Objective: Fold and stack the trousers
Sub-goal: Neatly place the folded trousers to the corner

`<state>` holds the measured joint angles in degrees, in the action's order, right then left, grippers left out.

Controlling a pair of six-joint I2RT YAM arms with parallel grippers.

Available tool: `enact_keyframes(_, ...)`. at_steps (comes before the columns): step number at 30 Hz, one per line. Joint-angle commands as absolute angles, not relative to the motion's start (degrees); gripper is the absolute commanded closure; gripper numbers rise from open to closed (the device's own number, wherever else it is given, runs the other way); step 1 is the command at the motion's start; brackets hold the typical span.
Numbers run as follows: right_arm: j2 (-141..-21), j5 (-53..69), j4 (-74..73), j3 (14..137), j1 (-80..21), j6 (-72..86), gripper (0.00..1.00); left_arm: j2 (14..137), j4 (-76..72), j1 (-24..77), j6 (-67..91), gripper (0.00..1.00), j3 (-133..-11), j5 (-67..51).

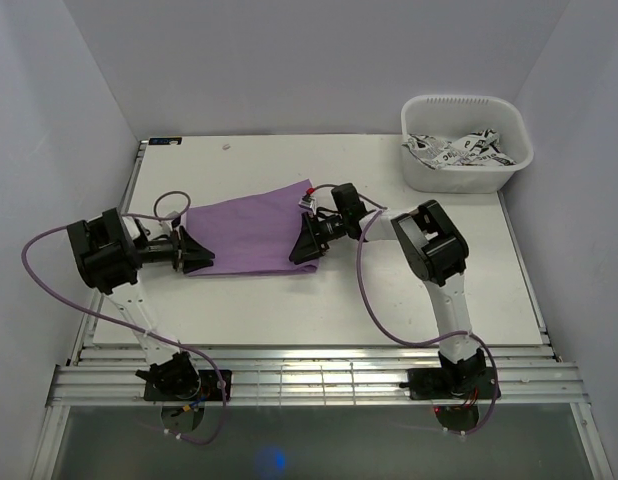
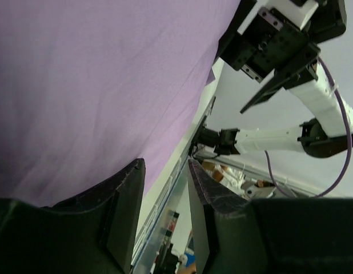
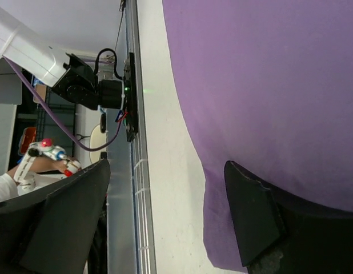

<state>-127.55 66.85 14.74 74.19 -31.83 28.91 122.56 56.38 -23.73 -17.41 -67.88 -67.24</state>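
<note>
The lilac-purple trousers (image 1: 251, 232) lie folded into a flat, roughly rectangular shape on the left half of the table. My left gripper (image 1: 197, 250) sits low at their left edge. In the left wrist view its jaws (image 2: 165, 162) are open; the table's edge, the metal rail and clutter beyond show in the gap, and the cloth (image 2: 96, 80) runs under the left finger. My right gripper (image 1: 307, 243) is at the trousers' right edge. In the right wrist view it (image 3: 167, 166) is wide open, one finger (image 3: 251, 220) over the purple cloth (image 3: 268, 85) and the fabric's edge between the jaws.
A white tub (image 1: 519, 160) at the back right holds crumpled black-and-white patterned cloth (image 1: 459, 150). A small red-and-white part of my right gripper sits at the trousers' far right corner. Metal rails (image 1: 319, 375) run along the table's near edge. White walls close in both sides.
</note>
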Motion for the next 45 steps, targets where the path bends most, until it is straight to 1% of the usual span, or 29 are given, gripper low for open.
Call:
enact_keyframes(1,-130.8,65.7,11.4,79.8,-32.0,25.7,0.11,120.3,43.3,-28.7,-14.1,0.52,-71.7,-55.3)
enact_keyframes(3,-129.7,67.8,13.0,81.8,-32.0,27.1,0.05,115.7,43.8,-29.4,-15.3,0.51,-73.8,-54.1)
enact_keyframes(5,-125.5,68.7,13.4,82.4,-32.0,26.7,0.02,109.0,43.4,-29.3,-16.3,0.46,-75.1,-51.3)
enact_keyframes(6,-123.6,68.6,13.4,81.8,-32.0,26.3,0.04,106.9,42.6,-29.3,-16.4,0.45,-75.6,-49.8)
enact_keyframes(8,-116.3,67.2,12.7,78.1,-31.5,24.2,0.09,103.4,42.5,-28.3,-15.7,0.39,-77.4,-42.9)
enact_keyframes(9,-113.9,66.4,11.5,76.7,-31.0,23.0,0.1,100.4,43.3,-27.5,-15.6,0.37,-79.7,-41.1)
enact_keyframes(10,-109.1,63.7,9.9,75.4,-29.6,21.5,0.1,99.0,44.3,-26.8,-15.8,0.36,-80.8,-38.3)
enact_keyframes(11,-106.8,62.5,6.3,73.1,-28.7,19.8,0.1,97.1,43.9,-24.4,-14.3,0.26,-81.2,-35.4)
enact_keyframes(12,-104.8,61.0,3.7,72.3,-27.4,15.5,0.1,93.1,43.2,-22.6,-12.2,0.2,-80.5,-32.2)
enact_keyframes(13,-101.1,57.5,0.8,71.9,-24.7,13.6,0.1,90.9,42.5,-20.8,-10.2,0.08,-79.7,-28.9)
enact_keyframes(14,-99.6,56.3,-2.1,71.5,-23.0,11.8,0.1,88.6,40.7,-17.0,-6.4,0.02,-78.6,-23.5)
enact_keyframes(16,-96.4,54.2,-8.8,71.5,-18.2,7.1,0.1,82.9,38.8,-12.2,-2.3,0.02,-74.6,-16.9)
enact_keyframes(17,-95.5,51.4,-10.8,71.6,-16.5,5.4,0.1,81.5,38.2,-7.0,-0.9,0.02,-73.2,-14.0)
enact_keyframes(19,-93.9,47.0,-16.6,71.5,-12.5,0.9,0.1,80.1,37.9,-1.6,1.9,0.02,-69.4,-9.1)
enact_keyframes(20,-93.4,46.3,-18.2,71.2,-11.1,0.4,0.1,80.0,37.6,4.7,2.0,0.02,-68.0,-7.3)
enact_keyframes(21,-93.0,46.1,-19.4,70.3,-9.9,-0.7,0.1,80.4,36.9,7.6,2.0,0.02,-66.9,-2.2)
enact_keyframes(23,-91.2,46.7,-20.4,68.7,-6.3,-1.8,0.1,83.5,36.0,13.1,3.0,0.02,-65.1,3.0)
enact_keyframes(24,-90.4,46.5,-20.3,66.9,-5.5,-1.8,0.1,84.9,35.7,14.1,5.8,0.02,-65.2,5.2)
enact_keyframes(29,-86.5,43.6,-21.5,63.9,-4.1,-4.0,0.1,91.7,34.4,19.2,18.4,0.02,-64.3,7.8)
enact_keyframes(31,-86.3,41.4,-21.7,63.2,-4.0,-4.3,0.1,95.8,33.8,19.4,23.0,0.02,-63.5,8.9)
enact_keyframes(34,-86.5,39.4,-22.3,62.8,-4.1,-5.5,0.1,104.1,32.9,19.4,24.6,0.02,-64.8,12.7)
enact_keyframes(36,-86.7,38.6,-22.8,62.7,-4.0,-6.1,0.1,109.3,34.6,18.5,24.1,0.02,-67.3,15.1)
enact_keyframes(37,-86.7,38.1,-23.1,62.8,-4.0,-6.5,0.1,114.4,35.3,17.5,23.6,0.02,-70.5,16.2)
enact_keyframes(38,-86.9,37.9,-23.3,62.8,-4.0,-6.8,0.1,117.0,36.9,14.1,22.6,0.02,-72.3,17.1)
enact_keyframes(40,-87.3,37.6,-23.6,62.8,-4.0,-7.4,0.1,124.0,38.1,10.4,20.4,0.04,-78.3,16.2)
enact_keyframes(41,-87.5,37.6,-23.7,62.7,-4.0,-7.5,0.1,125.9,38.8,7.1,18.3,0.04,-80.2,15.8)
enact_keyframes(44,-88.8,37.7,-24.4,62.7,-4.0,-8.0,0.1,131.8,38.7,1.8,13.2,0.03,-87.3,13.4)
enact_keyframes(45,-89.1,37.7,-24.4,62.3,-4.0,-8.1,0.1,133.1,38.8,0.8,8.9,0.03,-89.2,11.3)
